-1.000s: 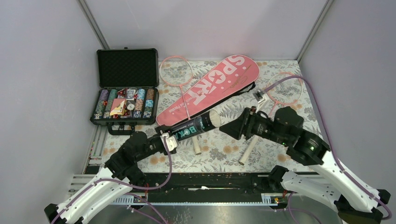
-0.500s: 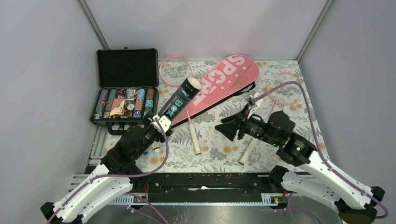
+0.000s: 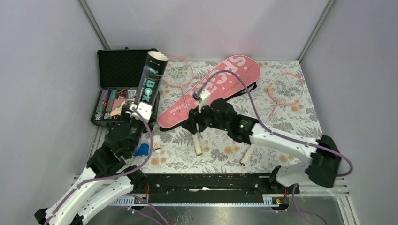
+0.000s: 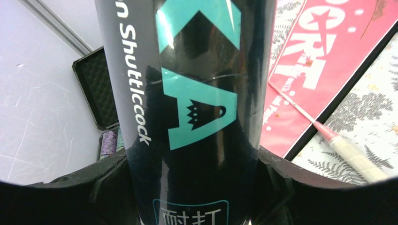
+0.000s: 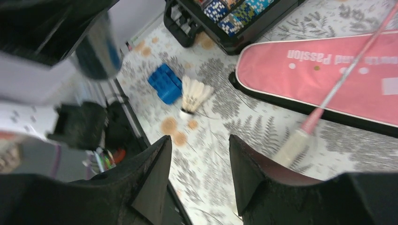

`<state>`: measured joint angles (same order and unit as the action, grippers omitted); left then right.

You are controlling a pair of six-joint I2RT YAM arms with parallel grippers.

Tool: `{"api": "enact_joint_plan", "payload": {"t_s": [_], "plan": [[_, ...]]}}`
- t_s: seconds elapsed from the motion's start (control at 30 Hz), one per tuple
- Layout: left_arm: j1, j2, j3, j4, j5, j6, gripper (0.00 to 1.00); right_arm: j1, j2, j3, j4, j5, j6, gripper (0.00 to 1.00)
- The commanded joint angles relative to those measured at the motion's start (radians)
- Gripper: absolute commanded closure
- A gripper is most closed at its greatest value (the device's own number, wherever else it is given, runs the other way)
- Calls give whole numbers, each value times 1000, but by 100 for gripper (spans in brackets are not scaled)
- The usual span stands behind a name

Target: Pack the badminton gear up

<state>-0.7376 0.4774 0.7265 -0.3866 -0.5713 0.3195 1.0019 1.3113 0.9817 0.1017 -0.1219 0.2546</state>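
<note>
- Since a second ago, the left tool (image 3: 139, 108) has swung the black tube (image 3: 151, 77) from lying low to nearly upright before the chip case (image 3: 126, 68), fingers pinching it.
- Right tool (image 5: 199, 154), spread and empty, has crossed left toward the shuttlecock (image 5: 193, 96), which sits on the desk (image 3: 281, 126) beside the blue block (image 5: 165, 83).

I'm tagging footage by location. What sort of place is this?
Probably a lab robot test cell, not a home or court: plain grey walls with metal corner posts box in a floral-clothed table, and two robot arms are bolted to a rail at its near edge.
</note>
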Motion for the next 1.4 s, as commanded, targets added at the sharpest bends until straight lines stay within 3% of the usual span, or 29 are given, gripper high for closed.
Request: {"api": "enact_joint_plan", "payload": {"t_s": [0.0, 0.1, 0.2, 0.3, 0.37, 0.8, 1.37], "plan": [[4, -52, 134, -53, 7, -97, 66, 35, 160, 132, -37, 60, 331, 45], [4, -92, 183, -101, 72, -133, 66, 49, 278, 192, -41, 65, 450, 43], [4, -130, 224, -140, 93, -168, 66, 56, 397, 301, -162, 90, 563, 42], [3, -163, 257, -178, 112, -182, 66, 79, 485, 350, -168, 102, 644, 35], [3, -183, 272, -194, 129, -188, 66, 103, 537, 376, -151, 101, 645, 31], [4, -242, 301, -286, 137, -220, 66, 203, 732, 437, -25, 156, 602, 37], [2, -301, 292, -316, 160, -181, 66, 252, 864, 554, -111, 292, 530, 36]]}}
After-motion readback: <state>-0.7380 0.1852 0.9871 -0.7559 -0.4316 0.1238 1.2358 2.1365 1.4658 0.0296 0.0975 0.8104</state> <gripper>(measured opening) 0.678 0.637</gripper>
